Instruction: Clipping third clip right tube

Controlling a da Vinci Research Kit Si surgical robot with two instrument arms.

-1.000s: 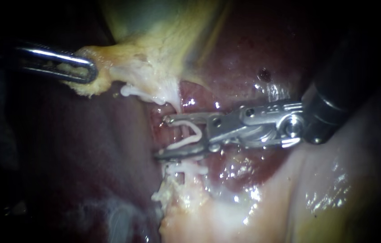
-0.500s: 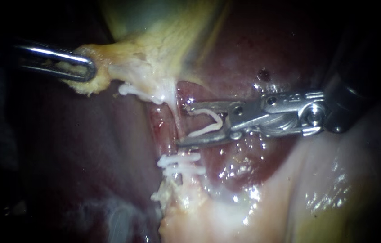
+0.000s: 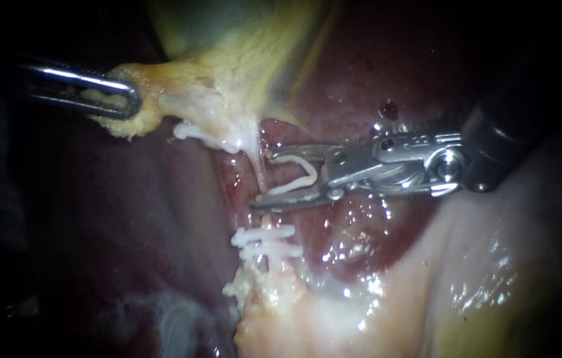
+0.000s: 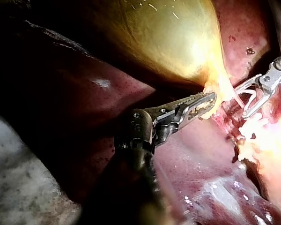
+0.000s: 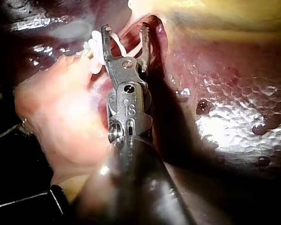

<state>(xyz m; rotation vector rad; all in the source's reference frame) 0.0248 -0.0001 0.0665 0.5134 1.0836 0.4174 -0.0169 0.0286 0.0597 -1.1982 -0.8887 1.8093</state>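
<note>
while the left instrument point(image 3: 125, 99) pinches the gallbladder point(image 3: 227, 66) edge in its claw at upper left, the right instrument point(image 3: 264, 179) carries a splayed clip point(image 3: 297, 179) in its claw at the tube point(image 3: 260, 174), frame centre; soft, slippery, probably tearable, so straddle it above the seated clips point(image 3: 264, 242).

1. The left instrument point(image 3: 118, 98) is finished in bright steel; its slim jaws are slotted and finely toothed.
2. The right instrument point(image 3: 264, 180) is built of silver metal; 1 large round pin is set at 3 o'clock of its jaws, followed by a black shaft.
</note>
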